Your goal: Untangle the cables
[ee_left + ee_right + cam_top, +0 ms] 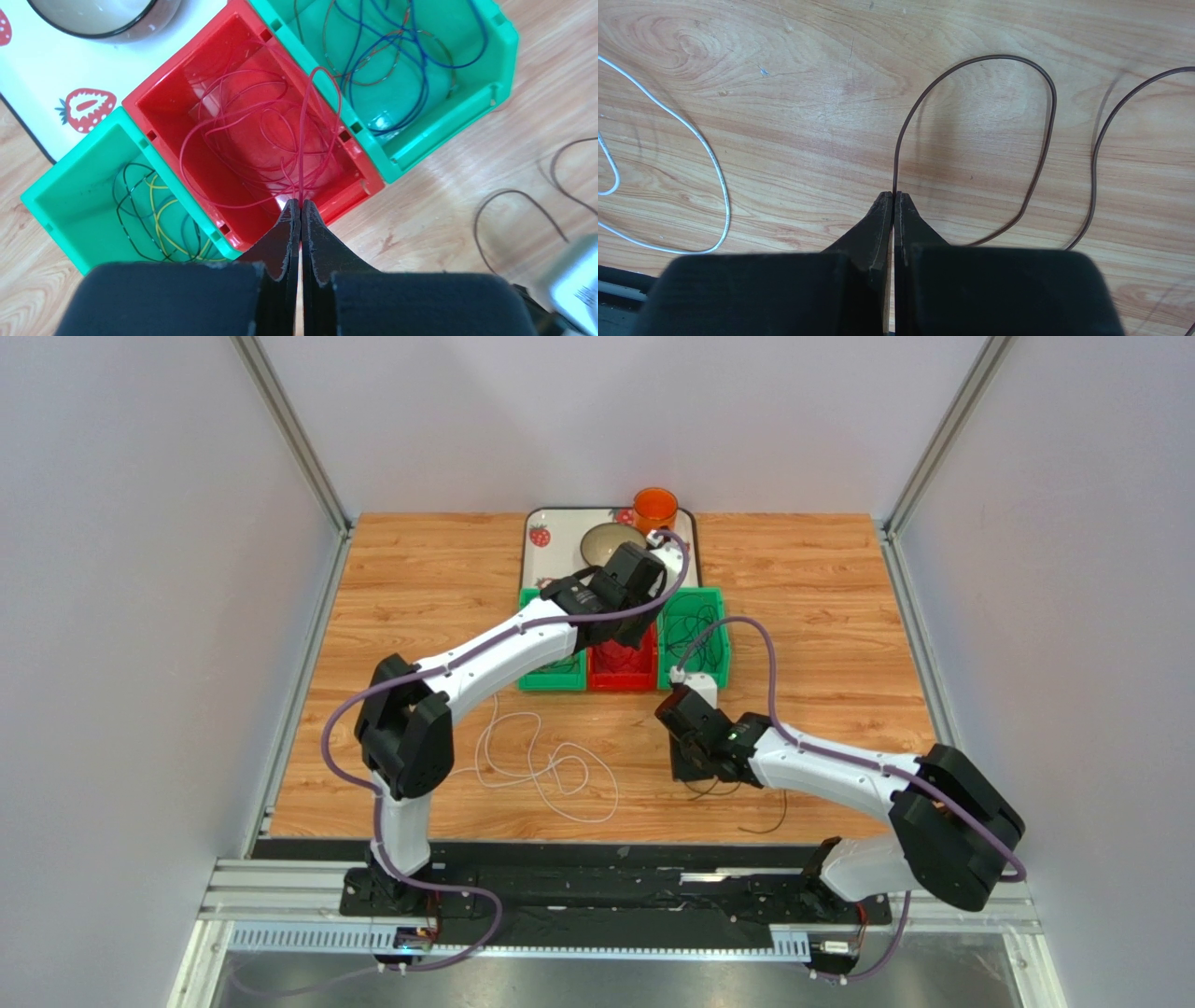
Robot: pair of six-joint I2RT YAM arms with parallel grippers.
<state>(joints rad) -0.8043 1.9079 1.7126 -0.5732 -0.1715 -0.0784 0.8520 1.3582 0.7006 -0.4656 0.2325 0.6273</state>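
Observation:
The cables are sorted partly into bins. A red cable rises out of the red bin into my left gripper, which is shut on it just above the bin's near edge. Yellow and black cables lie in the left green bin, and blue and dark ones in the right green bin. On the wooden table my right gripper is shut on a thin dark brown cable that loops away from its tips. A white cable lies loose to its left.
Behind the bins sits a white strawberry-print tray with a bowl and an orange cup. White cable loops spread over the table between the arms. Grey walls close in both sides and the back.

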